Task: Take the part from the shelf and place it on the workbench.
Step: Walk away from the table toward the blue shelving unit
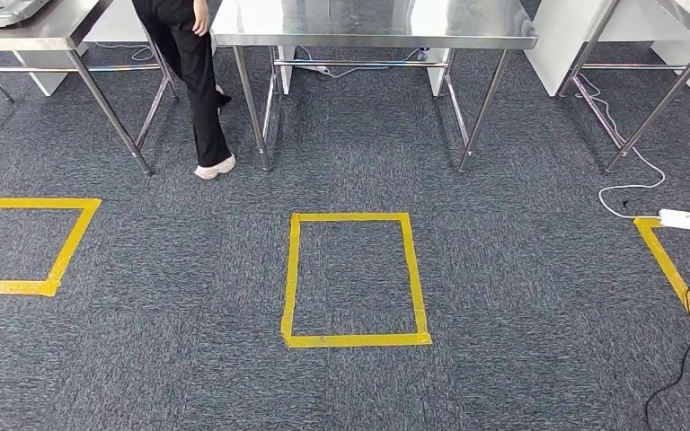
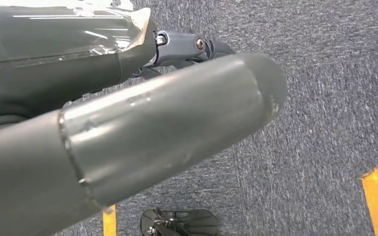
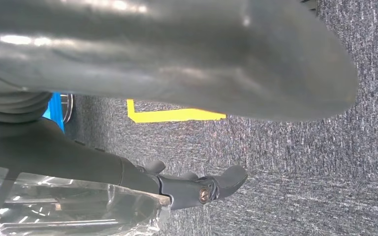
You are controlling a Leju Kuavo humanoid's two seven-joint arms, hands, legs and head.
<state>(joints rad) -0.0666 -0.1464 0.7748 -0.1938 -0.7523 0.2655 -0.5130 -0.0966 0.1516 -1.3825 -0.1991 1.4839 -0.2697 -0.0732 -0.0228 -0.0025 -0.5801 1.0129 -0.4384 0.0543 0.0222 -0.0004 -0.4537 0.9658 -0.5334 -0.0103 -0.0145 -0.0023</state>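
A steel workbench (image 1: 373, 25) stands straight ahead across the grey carpet, with its legs showing below the top. My left hand (image 2: 167, 123) hangs over the carpet, its thick grey thumb and dark fingers (image 2: 197, 46) stretched out with nothing in them. My right hand (image 3: 177, 64) also hangs above the floor, its fingers (image 3: 204, 189) held straight and holding nothing.
A person in black trousers (image 1: 189, 81) stands between the middle bench and another steel table (image 1: 45, 27) at the left. A third table (image 1: 683, 36) is at the right. Yellow tape squares (image 1: 355, 339) mark the floor. A white power strip (image 1: 681, 219) and cables lie at the right.
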